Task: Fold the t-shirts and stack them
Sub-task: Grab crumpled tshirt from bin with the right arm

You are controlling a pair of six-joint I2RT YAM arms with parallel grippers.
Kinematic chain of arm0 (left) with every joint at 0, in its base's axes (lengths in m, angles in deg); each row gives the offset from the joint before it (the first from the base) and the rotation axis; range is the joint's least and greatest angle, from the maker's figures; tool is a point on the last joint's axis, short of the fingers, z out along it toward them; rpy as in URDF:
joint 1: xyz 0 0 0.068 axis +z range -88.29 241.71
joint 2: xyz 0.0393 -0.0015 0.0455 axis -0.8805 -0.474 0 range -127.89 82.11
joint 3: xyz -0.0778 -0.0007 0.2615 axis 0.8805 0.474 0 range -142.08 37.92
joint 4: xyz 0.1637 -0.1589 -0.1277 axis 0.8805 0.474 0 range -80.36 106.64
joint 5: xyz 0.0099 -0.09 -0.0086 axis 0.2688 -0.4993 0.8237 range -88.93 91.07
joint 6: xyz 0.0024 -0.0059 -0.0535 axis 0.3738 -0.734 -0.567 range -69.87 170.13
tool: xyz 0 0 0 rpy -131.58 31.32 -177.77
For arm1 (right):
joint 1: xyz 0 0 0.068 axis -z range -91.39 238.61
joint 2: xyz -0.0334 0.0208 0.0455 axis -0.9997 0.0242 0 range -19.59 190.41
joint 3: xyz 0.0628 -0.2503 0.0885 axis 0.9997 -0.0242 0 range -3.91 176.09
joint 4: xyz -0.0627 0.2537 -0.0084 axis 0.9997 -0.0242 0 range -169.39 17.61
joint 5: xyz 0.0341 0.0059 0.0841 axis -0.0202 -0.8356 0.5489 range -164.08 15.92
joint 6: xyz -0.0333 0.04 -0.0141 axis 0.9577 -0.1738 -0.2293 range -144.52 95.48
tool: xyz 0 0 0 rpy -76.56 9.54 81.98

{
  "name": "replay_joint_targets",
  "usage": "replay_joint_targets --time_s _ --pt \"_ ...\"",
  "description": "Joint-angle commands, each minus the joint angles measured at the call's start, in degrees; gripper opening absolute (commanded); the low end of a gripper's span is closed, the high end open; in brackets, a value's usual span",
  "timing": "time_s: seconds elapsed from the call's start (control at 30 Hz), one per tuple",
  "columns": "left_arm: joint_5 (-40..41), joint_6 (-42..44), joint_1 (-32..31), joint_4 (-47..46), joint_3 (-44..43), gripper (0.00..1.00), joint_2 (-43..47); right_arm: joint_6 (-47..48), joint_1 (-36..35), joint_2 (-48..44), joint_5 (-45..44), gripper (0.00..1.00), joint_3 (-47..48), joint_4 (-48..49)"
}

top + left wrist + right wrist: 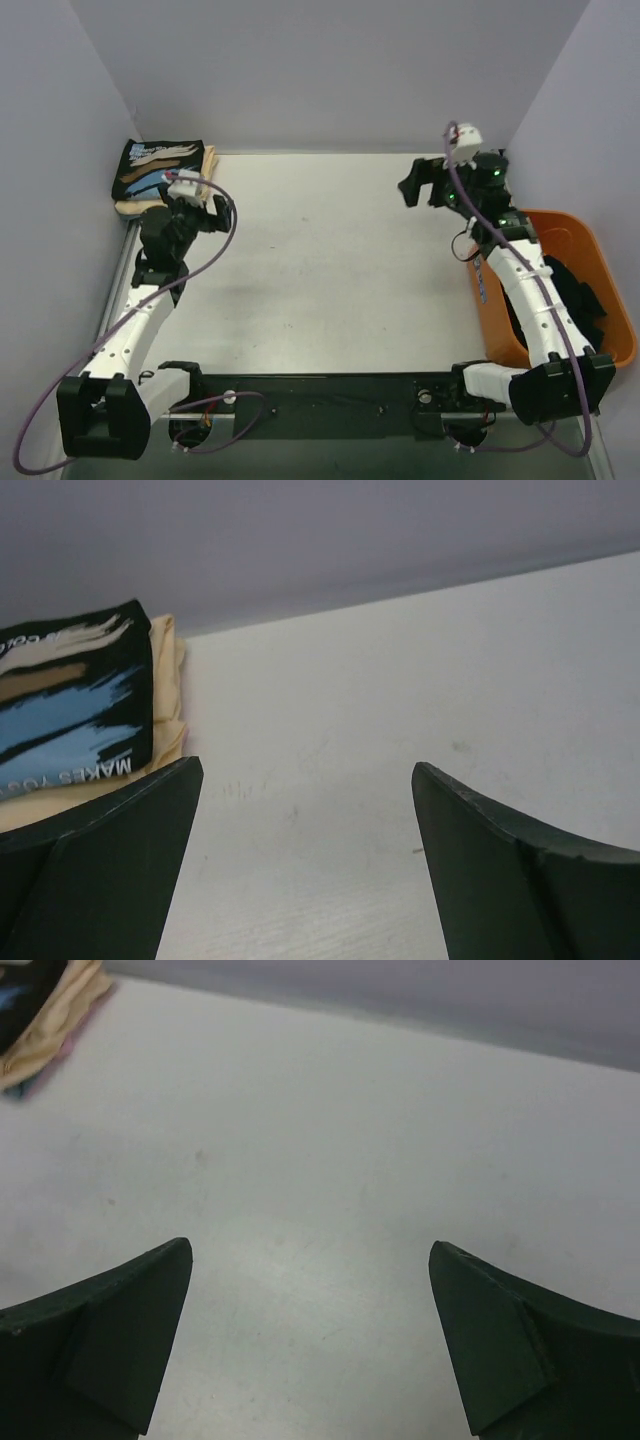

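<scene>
A white table (330,290) spans the base of a three-sided enclosure; its top is matt and faintly scuffed, with small grey marks showing in the wrist views; a plain pale grey back wall (330,70) rises from its far edge; a left wall (50,150) and a right wall (600,90) of the same flat grey close in the sides; the light is soft and even, casting only faint shadows.
</scene>
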Motion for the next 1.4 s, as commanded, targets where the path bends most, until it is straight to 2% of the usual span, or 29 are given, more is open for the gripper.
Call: replay_joint_targets --time_s 0.0,0.1,0.2,0.23,0.33,0.4,0.47,0.57,0.67,0.7,0.73,0.77,0.83,1.0,1.13,1.23,1.33,1.37 --pt "-6.31 -5.77 0.25 28.33 -16.67 0.97 -4.25 -9.92 8.61 -0.59 -16.68 1.0 18.05 -25.53" --pt "-9.13 -6.39 -0.36 27.49 -16.78 0.97 -2.33 -15.0 18.0 -3.47 -36.6 1.0 17.82 -32.69" --pt "-9.66 -9.02 -0.98 29.76 -17.12 0.97 -2.67 -20.19 28.28 -7.17 -39.57 1.0 11.17 -36.2" --pt "-10.62 -9.38 -1.06 30.38 -17.56 0.97 -3.02 -22.04 34.06 -9.01 -38.88 1.0 9.83 -36.74" --pt "-11.86 -8.16 -2.2 31.96 -18.7 0.97 -3.46 -23.37 44.45 -10.52 -42.46 1.0 3.77 -37.44" --pt "-13.0 -7.54 -3.0 32.41 -19.32 0.97 -3.9 -24.16 48.07 -9.91 -45.8 1.0 1.83 -37.1" --pt "-14.05 -7.71 -3.26 32.06 -19.85 0.97 -4.78 -24.34 50.27 -8.06 -45.03 1.0 0.33 -35.35" --pt "-14.23 -7.19 -4.31 31.09 -20.11 0.97 -5.05 -21.88 51.52 -3.5 -37.75 0.93 -0.81 -33.23" --pt "-14.23 -5.26 -5.19 31.26 -19.76 0.97 -3.47 -23.19 52.39 -0.15 -38.86 0.87 -2.13 -33.14" --pt "-14.15 -5.17 -5.2 31.27 -19.59 0.97 -3.2 -23.55 53.01 0.98 -38.52 0.71 -2.05 -33.05" --pt "-13.97 -5.17 -5.28 31.35 -19.24 0.97 -2.42 -23.72 53.62 1.34 -37.56 0.59 -1.79 -33.05" --pt "-13.54 -5.34 -5.2 31.53 -19.06 0.97 -2.15 -23.03 53.72 1.7 -36.25 0.27 -1.09 -32.44" --pt "-13.09 -5.17 -5.28 32.23 -18.8 0.97 -0.83 -20.39 53.37 1.44 -33.6 0.0 0.49 -32.35" --pt "-11.6 -3.85 -5.2 35.04 -19.41 0.97 1.19 -15.91 48.9 -4.08 -34.56 0.0 6.29 -32.87" --pt "-10.54 -5.25 -5.2 36.8 -20.99 0.97 1.46 -9.42 36.95 -9.54 -37.55 0.0 16.57 -30.86" --pt "-11.86 -7.18 -5.11 36.19 -21.69 0.97 1.98 -3.1 25.2 -11.74 -35.19 0.0 24.47 -21.59" --pt "-13.79 -6.75 -5.11 35.22 -23.1 0.97 2.86 0.62 18.14 -12.54 -20.11 0.0 29.84 -12.77" --pt "-13.97 -5.88 -5.11 35.13 -24.58 0.97 2.87 0.27 15.68 -12.19 -11.88 0.0 34.03 -10.66"
